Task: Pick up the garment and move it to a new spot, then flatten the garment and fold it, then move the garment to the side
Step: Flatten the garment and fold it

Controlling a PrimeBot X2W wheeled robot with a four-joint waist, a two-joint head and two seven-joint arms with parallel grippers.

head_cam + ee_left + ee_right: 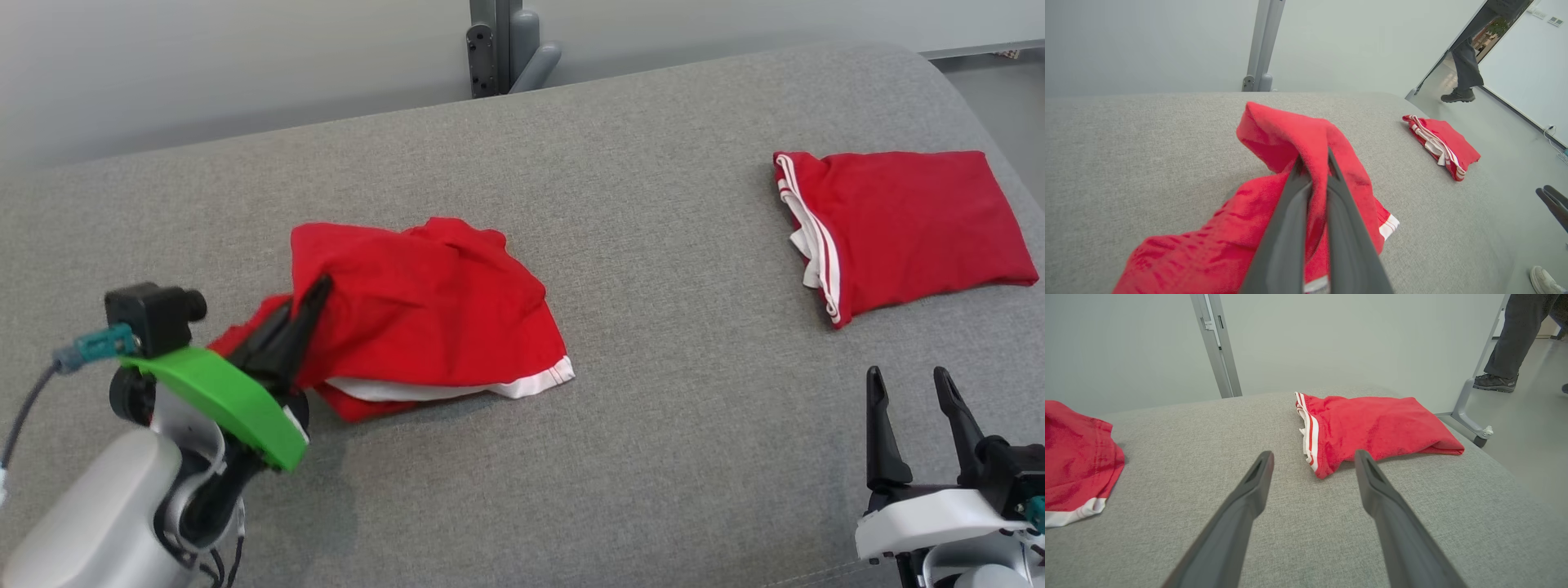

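1. Head view.
   - Item: crumpled red garment [441, 310] with white hem, left of centre on grey fabric-topped desk [653, 425].
   - At its near-left edge: left gripper [314, 298], fingers pressed together on a raised fold of cloth.
   - At near right: right gripper [908, 384], fingers spread, empty, well apart from any cloth.
   - At far right: folded garment [906, 229], also red.

2. Left wrist view.
   - Same pinch seen close: left gripper [1314, 163] clamped on a ridge of the garment [1286, 130]. Cloth held between both fingers, remainder trailing on the desk [1126, 134].
   - Further right: folded garment [1443, 143].
   - Beyond the desk: person's leg [1466, 69].

3. Right wrist view.
   - Above bare desk [1298, 539]: right gripper [1314, 455], fingers wide apart.
   - Just beyond the tips: folded garment [1380, 428].
   - At left edge: garment [1073, 457].

4. Handling note. Step judged: pickup for the move to a new spot.
   - Lift straight up until the hem clears the desk.
   - Carry slowly, since a single pinch may slip.
   - Set down on the bare middle, well clear of the folded garment, with room left for flattening.
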